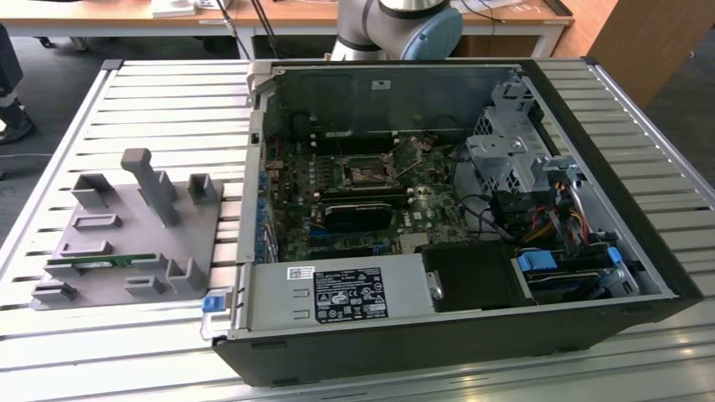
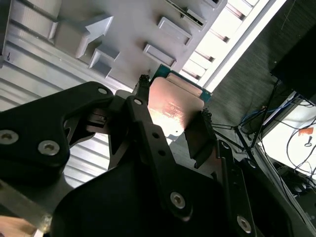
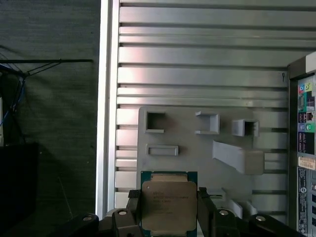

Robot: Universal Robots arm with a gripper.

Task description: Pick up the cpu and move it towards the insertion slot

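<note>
You have the cpu [image 3: 169,210] clamped in the gripper [image 3: 169,196].
In both wrist views the fingers pinch two opposite edges of it above the grey parts tray [image 3: 197,159]. In the exterior view the insertion slot [image 1: 364,173] lies mid-frame inside the open computer case [image 1: 637,226], right of that tray.

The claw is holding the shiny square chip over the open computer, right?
Not quite. The gripper does hold the cpu, but over the grey tray on the slatted table instead. The first wrist view shows it.
</note>
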